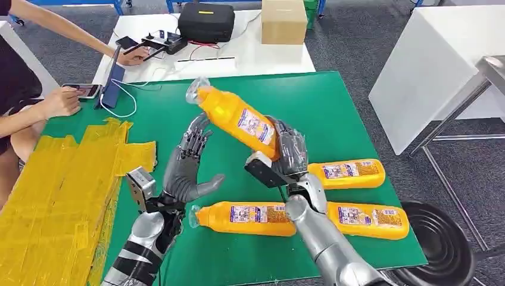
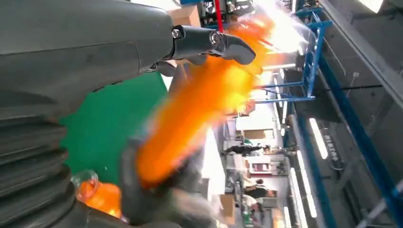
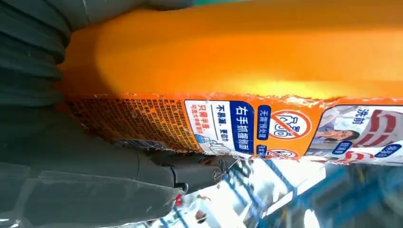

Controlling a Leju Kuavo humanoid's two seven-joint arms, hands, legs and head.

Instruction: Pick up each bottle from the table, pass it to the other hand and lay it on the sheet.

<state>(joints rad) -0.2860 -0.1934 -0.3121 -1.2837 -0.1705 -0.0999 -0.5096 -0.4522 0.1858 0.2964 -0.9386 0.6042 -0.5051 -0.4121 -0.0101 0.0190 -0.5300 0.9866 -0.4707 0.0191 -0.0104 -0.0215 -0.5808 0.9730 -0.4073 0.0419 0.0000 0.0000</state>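
I see the green table (image 1: 333,107) with a crumpled yellow sheet (image 1: 53,190) on its left side. Three orange bottles lie flat near the right: one (image 1: 244,218) nearest me, one (image 1: 346,173) farther right, one (image 1: 369,219) beside the right edge.

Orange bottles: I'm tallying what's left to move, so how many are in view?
4. One bottle is held up by the right hand; three lie on the green table: near bottle, far-right bottle, near-right bottle. None on the yellow sheet.
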